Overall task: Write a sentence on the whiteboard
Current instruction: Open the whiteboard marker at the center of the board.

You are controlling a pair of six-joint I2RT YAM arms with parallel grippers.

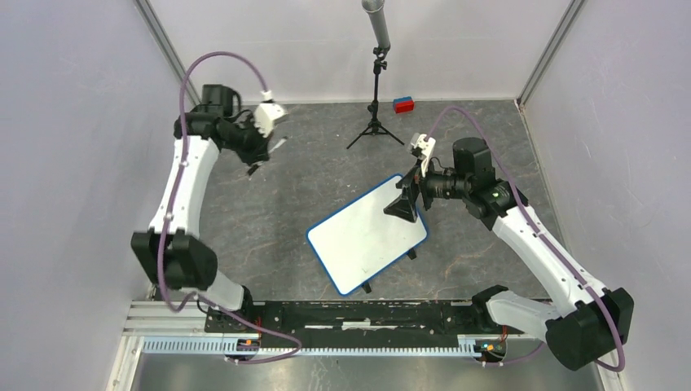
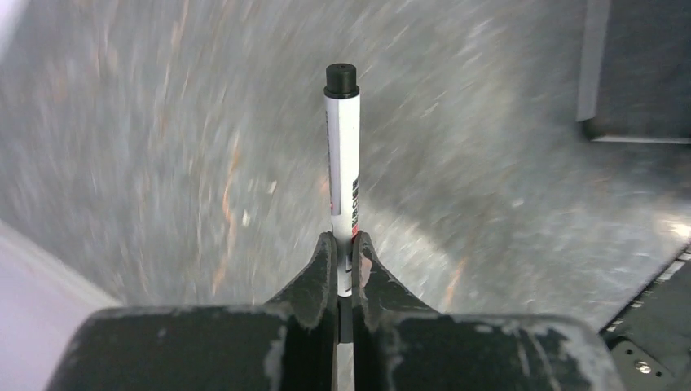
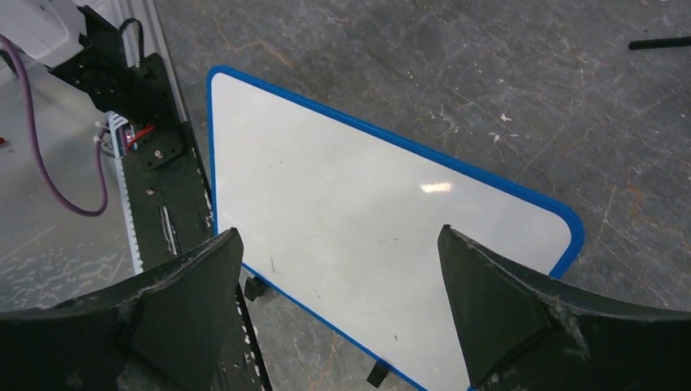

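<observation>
The left tool (image 2: 343, 244) is clenched on a marker (image 2: 343, 155), its two dark fingers (image 2: 319, 269) pressed against the lower end of the white barrel. The black cap end points away from the wrist. This tool hangs above the far left part of the grey tabletop (image 1: 285, 212), well apart from the whiteboard (image 1: 367, 240). The ground behind it in the wrist view is smeared.

The whiteboard lies flat near the middle of the tabletop, turned at an angle, blue rim all round, its white face bearing only faint specks. The right tool (image 3: 338, 236) is released, jaws spread wide and grasping nothing, over the board's far right corner. A tripod (image 1: 375, 122) and a red and blue block (image 1: 402, 104) stand near the back wall.
</observation>
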